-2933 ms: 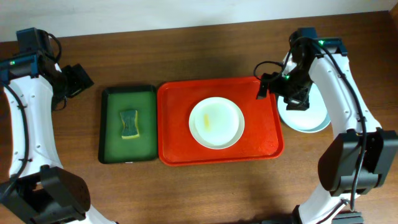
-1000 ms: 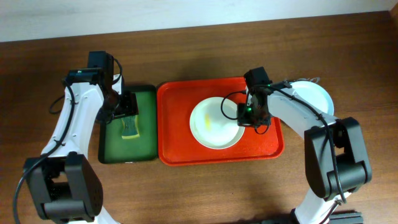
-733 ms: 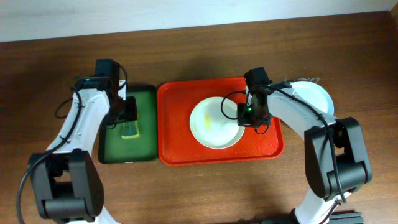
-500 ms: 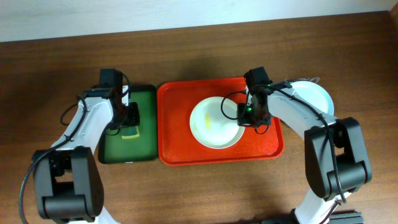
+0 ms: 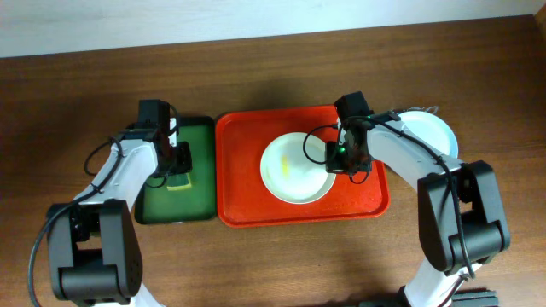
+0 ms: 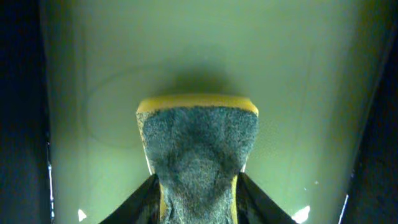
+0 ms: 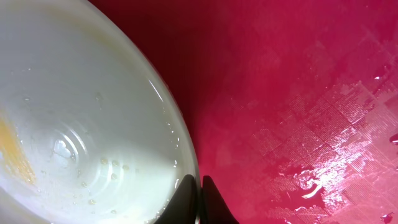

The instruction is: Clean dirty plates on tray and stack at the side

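A cream-white plate (image 5: 290, 170) with a yellowish smear lies on the red tray (image 5: 247, 196). My right gripper (image 5: 334, 158) is shut on that plate's right rim. In the right wrist view the two fingertips (image 7: 200, 186) pinch the thin edge of the plate (image 7: 81, 112) over the wet tray (image 7: 298, 93). My left gripper (image 5: 175, 166) is down in the dark green tray (image 5: 196, 136), closing on a yellow sponge (image 5: 179, 179). In the left wrist view both fingers (image 6: 149, 196) press the sides of the grey-topped sponge (image 6: 198, 143), which narrows between them.
Pale plates (image 5: 431, 132) sit stacked on the table just right of the red tray, partly hidden by my right arm. The green tray floor (image 6: 298, 93) looks wet. The two trays stand side by side, almost touching.
My left arm has come down over the green tray and its jaws are closing onto the sponge. The right gripper has stayed on the plate rim over the last second.
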Controlling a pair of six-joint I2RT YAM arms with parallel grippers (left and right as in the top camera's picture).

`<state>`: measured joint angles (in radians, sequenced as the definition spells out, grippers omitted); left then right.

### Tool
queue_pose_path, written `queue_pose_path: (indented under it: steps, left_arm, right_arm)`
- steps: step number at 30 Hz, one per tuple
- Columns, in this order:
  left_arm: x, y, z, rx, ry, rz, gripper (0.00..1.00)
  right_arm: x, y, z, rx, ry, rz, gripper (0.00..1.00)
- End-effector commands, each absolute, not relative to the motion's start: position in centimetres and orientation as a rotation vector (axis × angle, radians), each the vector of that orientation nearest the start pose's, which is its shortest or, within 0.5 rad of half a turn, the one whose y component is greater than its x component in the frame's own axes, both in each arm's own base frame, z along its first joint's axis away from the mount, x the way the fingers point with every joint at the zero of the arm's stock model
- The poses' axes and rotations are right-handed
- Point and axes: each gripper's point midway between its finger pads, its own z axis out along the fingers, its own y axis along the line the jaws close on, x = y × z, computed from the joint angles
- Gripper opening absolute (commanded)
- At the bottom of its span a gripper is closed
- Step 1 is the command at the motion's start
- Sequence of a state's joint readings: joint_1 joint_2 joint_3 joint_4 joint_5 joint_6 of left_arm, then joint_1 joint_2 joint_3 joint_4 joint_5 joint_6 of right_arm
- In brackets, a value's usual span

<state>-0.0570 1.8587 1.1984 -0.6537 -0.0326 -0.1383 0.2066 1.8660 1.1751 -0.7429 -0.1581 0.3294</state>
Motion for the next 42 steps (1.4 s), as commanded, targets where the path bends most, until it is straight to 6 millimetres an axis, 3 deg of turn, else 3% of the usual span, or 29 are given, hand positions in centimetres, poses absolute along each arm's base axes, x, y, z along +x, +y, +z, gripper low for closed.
queue_pose_path:
  steps: [1, 5, 6, 7, 8, 10, 13, 15, 21, 26, 29, 36, 42]
  left_arm:
    - [37.9, -1.4, 1.9, -0.118, 2.893, 0.038, 0.37]
    - [37.5, -1.3, 1.1, -0.117, 2.898, 0.039, 0.37]
    - [37.5, -1.3, 1.1, -0.117, 2.898, 0.038, 0.32]
    - [37.5, -1.3, 1.1, -0.117, 2.897, 0.038, 0.12]
    - [37.5, -1.3, 1.1, -0.117, 2.897, 0.038, 0.00]
    - [37.7, -1.4, 1.5, -0.117, 2.892, 0.037, 0.00]
    - [39.2, -1.4, 4.7, -0.116, 2.849, 0.031, 0.00]
    - [40.8, -1.6, 8.6, -0.092, 2.789, 0.024, 0.00]
    - [42.2, -1.7, 14.0, -0.010, 2.746, 0.035, 0.00]
    - [41.6, -1.8, 14.1, 0.001, 2.774, 0.027, 0.00]
    - [41.2, -2.7, 13.9, 0.025, 2.790, -0.010, 0.00]
    - [41.0, -6.7, 14.0, 0.165, 2.776, -0.012, 0.00]
    - [40.0, -11.0, 14.0, 0.301, 2.765, -0.045, 0.00]
  right_arm:
    - [34.1, 9.8, 1.4, 0.169, 3.035, 0.268, 0.04]
    - [34.1, 9.8, 1.4, 0.169, 3.035, 0.268, 0.04]
    - [34.1, 9.8, 1.4, 0.169, 3.035, 0.268, 0.04]
    - [34.1, 9.8, 1.4, 0.169, 3.035, 0.268, 0.04]
    - [34.1, 9.8, 1.4, 0.170, 3.036, 0.268, 0.04]
    - [34.1, 9.8, 1.4, 0.169, 3.036, 0.269, 0.04]
    - [33.9, 10.7, 1.6, 0.163, 3.043, 0.347, 0.04]
    - [33.7, 11.7, 1.8, 0.157, 3.048, 0.440, 0.04]
    - [33.3, 13.1, 2.1, 0.188, 3.056, 0.537, 0.04]
    - [33.1, 13.6, 2.1, 0.180, 3.060, 0.536, 0.04]
    - [33.0, 13.6, 2.1, 0.299, 3.068, 0.541, 0.04]
    - [32.8, 13.9, 2.2, 0.336, 3.072, 0.564, 0.04]
    - [32.5, 17.5, 2.5, 0.182, 3.052, 0.619, 0.04]
